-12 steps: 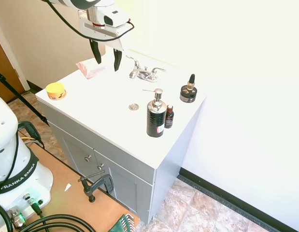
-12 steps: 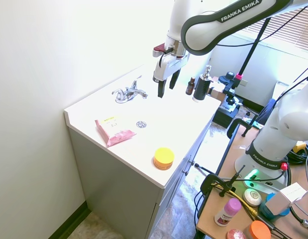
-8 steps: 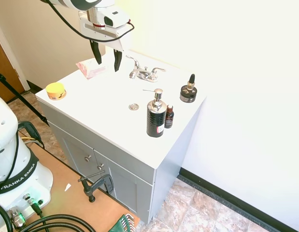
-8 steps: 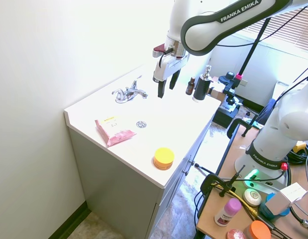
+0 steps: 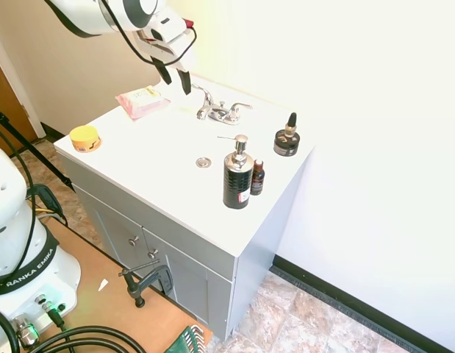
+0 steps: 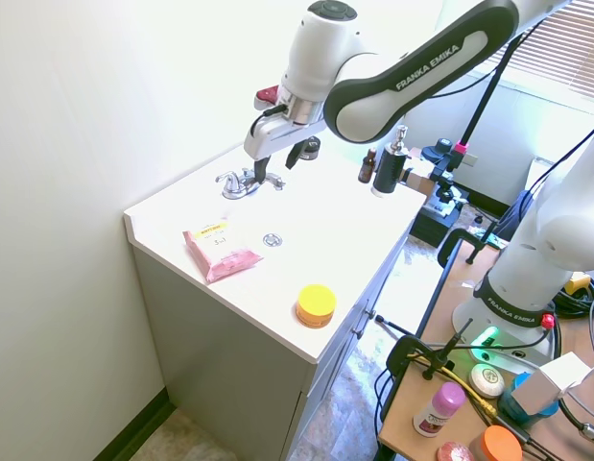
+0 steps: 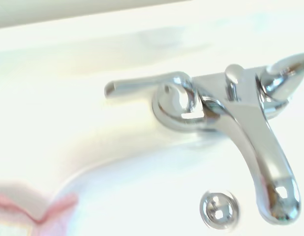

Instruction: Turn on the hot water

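The low chrome faucet (image 5: 221, 111) stands at the back of the white vanity top (image 5: 161, 165). Its hot water tap is the left lever (image 5: 205, 95), which also shows as the lever (image 6: 226, 178) in the second exterior view. From the wrist, that lever (image 7: 142, 87) sticks out sideways from its base, beside the spout (image 7: 262, 162). My gripper (image 5: 176, 77) is open and tilted, hanging just above and to the left of this lever without touching it. The second exterior view shows the gripper (image 6: 275, 163) close over the faucet (image 6: 244, 182).
A pink packet (image 5: 142, 101) lies left of the faucet and a yellow tin (image 5: 85, 137) sits at the left corner. A drain stopper (image 5: 203, 162) is mid-counter. A black soap pump (image 5: 237, 176), a small brown bottle (image 5: 257, 177) and a dark jar (image 5: 287, 140) stand to the right.
The arm has swung toward the wall and tilted. It carried the open gripper from mid-counter to just above the faucet's left lever. Nothing on the counter has moved.
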### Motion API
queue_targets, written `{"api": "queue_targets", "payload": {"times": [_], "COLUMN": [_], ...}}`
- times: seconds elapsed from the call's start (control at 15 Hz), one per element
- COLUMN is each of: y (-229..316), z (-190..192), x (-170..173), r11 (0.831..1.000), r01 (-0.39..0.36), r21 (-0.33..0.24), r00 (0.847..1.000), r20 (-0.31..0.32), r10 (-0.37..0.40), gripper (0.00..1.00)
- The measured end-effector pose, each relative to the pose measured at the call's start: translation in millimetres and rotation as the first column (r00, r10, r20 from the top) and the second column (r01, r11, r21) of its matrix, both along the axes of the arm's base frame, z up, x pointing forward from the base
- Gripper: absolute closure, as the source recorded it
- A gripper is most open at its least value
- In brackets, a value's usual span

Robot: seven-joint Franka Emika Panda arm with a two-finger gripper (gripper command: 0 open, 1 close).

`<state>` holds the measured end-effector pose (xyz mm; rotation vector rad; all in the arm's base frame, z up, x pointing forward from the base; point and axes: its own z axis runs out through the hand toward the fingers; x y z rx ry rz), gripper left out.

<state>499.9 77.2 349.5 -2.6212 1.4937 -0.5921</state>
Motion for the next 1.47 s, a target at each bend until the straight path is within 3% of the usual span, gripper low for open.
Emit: {"api": "queue_targets", "payload": {"times": [0.27, 0.93, 1.27, 1.47], "y": [4.3, -2.4, -0.8, -9.1], "z": [-10.0, -44.1, -49.6, -52.8], "x": [32.3, 87.4, 86.4, 81.9], "r11": [0.998, 0.996, 0.995, 0.991], "r01": [0.033, 0.067, 0.059, 0.051], "r21": [-0.045, -0.065, -0.075, -0.12], "r00": [0.995, 0.99, 0.996, 0.999], "r20": [0.095, 0.128, 0.078, -0.012], "r10": [-0.029, -0.058, -0.053, -0.053], "gripper": [0.0, 0.0, 0.0, 0.0]}}
